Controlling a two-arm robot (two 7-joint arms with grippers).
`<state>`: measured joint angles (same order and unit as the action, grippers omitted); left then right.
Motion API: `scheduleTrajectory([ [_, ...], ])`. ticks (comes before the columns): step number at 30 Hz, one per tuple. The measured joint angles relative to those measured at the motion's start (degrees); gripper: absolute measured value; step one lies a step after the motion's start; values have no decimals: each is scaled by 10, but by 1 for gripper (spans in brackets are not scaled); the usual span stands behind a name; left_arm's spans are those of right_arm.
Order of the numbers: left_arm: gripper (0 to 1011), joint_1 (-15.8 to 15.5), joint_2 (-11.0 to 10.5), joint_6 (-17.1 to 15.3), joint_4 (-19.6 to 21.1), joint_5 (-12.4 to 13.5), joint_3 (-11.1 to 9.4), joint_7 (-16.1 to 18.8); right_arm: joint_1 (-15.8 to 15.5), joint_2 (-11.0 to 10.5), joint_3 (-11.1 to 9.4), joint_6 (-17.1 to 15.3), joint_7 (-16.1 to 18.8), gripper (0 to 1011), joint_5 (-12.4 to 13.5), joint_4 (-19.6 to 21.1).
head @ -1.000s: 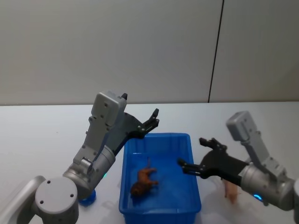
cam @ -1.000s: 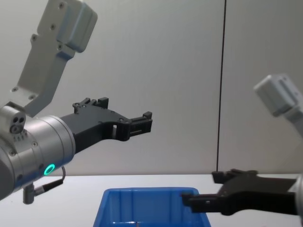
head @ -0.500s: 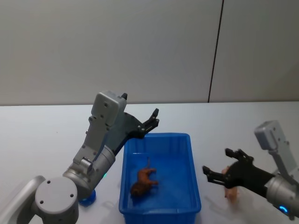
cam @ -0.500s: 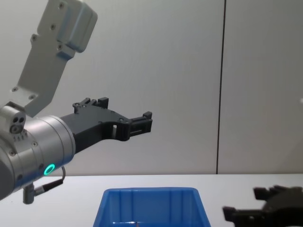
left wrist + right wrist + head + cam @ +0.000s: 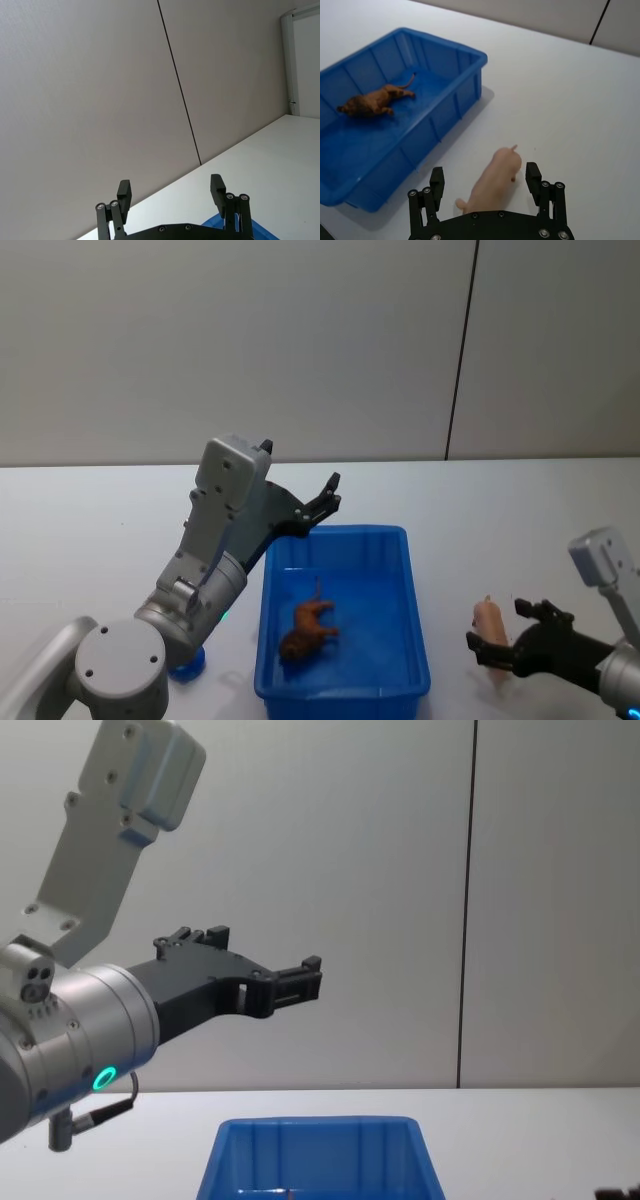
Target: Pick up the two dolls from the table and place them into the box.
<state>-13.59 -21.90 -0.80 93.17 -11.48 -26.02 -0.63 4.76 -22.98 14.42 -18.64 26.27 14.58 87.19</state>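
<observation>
1. One of the two dolls, the brown lion-shaped toy figure (image 5: pixel 308 628), already lies on its side on the floor of the bright blue rectangular plastic bin (image 5: pixel 340 698). It needs no further handling.
2. The second doll, a pale pink pig-like toy figure (image 5: pixel 488 625), lies on the plain white matte table (image 5: pixel 80 530) just beside the bin's right wall, apart from it.
3. Right gripper (image 5: pixel 500 630): low over the table at the pink figure. In the right wrist view its jaws stand wide and empty, one finger on each side of the pink figure (image 5: pixel 495 177), with the figure's near end hidden under the palm. No contact seen. Whether the fingertips are down at table level cannot be told.
4. Left gripper (image 5: pixel 330 495): raised above the bin's far left corner, jaws wide, holding nothing. Idle.
5. Step in hand, as judged: grasp the pink figure.
6. To do it well:
   - Centre the figure between the fingers so both pads meet its flanks together. The body looks rounded and smooth, so an off-centre pinch may squirt it sideways.
   - Keep the pads level with the thickest part of the body, short of scraping the table.
   - Close across the narrow width, not along the length.
   - Lift clear of the bin's thick rim (image 5: pixel 470 52) before crossing left, then release over bare floor beside the brown figure (image 5: pixel 372 100).
</observation>
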Motion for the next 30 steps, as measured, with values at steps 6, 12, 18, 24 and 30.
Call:
scheduleTrajectory([
  [6, 1001, 0, 0, 0, 0, 0, 0, 0, -2, -3, 0, -11, 2, 1001, 0, -13],
  [12, 1001, 0, 0, 0, 0, 0, 0, 0, -3, -4, 2, -17, 3, 947, -1, -22],
  [18, 1001, 0, 0, 0, 0, 0, 0, 0, -3, -4, 3, -21, 2, 785, -1, -28],
  [24, 1001, 0, 0, 0, 0, 0, 0, 0, -1, -3, 4, -23, -2, 576, 3, -32],
  [30, 1001, 0, 0, 0, 0, 0, 0, 0, -1, -2, 5, -21, -6, 394, 4, -33],
])
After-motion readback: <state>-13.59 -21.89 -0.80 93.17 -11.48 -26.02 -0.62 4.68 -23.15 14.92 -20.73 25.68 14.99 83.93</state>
